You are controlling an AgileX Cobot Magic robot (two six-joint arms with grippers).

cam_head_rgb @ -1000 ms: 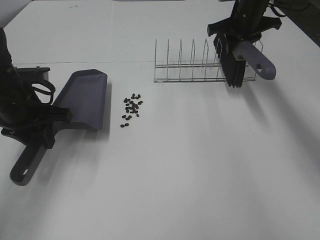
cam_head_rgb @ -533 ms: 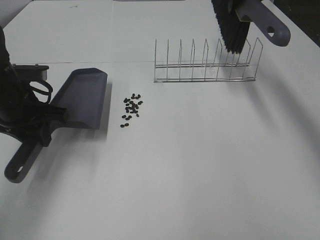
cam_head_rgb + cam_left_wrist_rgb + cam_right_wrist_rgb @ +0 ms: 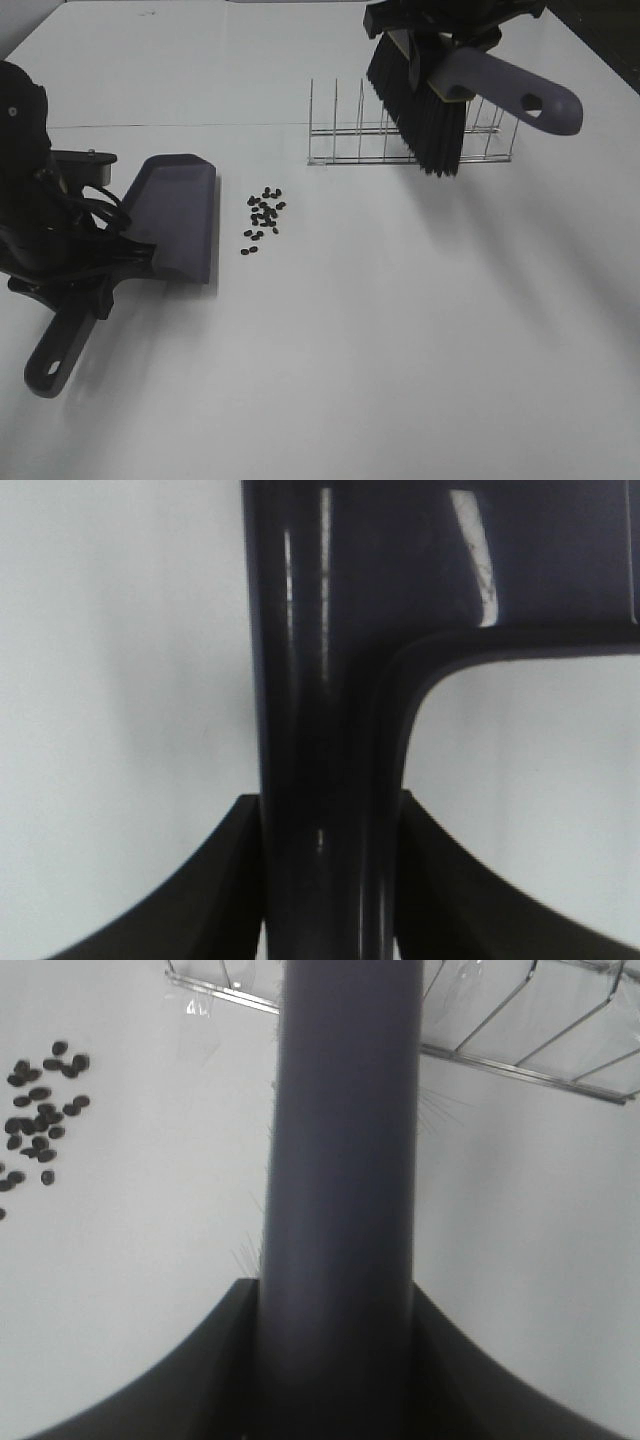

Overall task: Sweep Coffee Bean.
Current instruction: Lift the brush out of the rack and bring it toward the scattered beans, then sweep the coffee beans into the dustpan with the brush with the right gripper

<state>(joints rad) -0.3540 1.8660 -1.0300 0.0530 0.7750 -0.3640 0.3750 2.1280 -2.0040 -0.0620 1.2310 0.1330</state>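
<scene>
The coffee bean cluster (image 3: 262, 218) lies on the white table (image 3: 400, 330), a little right of the grey-purple dustpan (image 3: 178, 212). My left gripper (image 3: 108, 268) is shut on the dustpan's handle (image 3: 320, 730), with the black fingers (image 3: 225, 880) on either side of it. The pan's lip faces the beans with a small gap between them. My right gripper (image 3: 440, 42) is shut on the brush handle (image 3: 345, 1160) and holds the brush in the air. Its black bristles (image 3: 420, 118) point down in front of the rack. The beans (image 3: 40, 1120) also show in the right wrist view.
A wire dish rack (image 3: 400, 140) stands at the back right of the table, just behind the brush; its wires (image 3: 560, 1065) show in the right wrist view. The dustpan's handle end (image 3: 55, 358) reaches toward the front left edge.
The right gripper lifted the brush out of the rack, then carried it left and down in front of it. The dustpan shifted slightly toward the front edge.
</scene>
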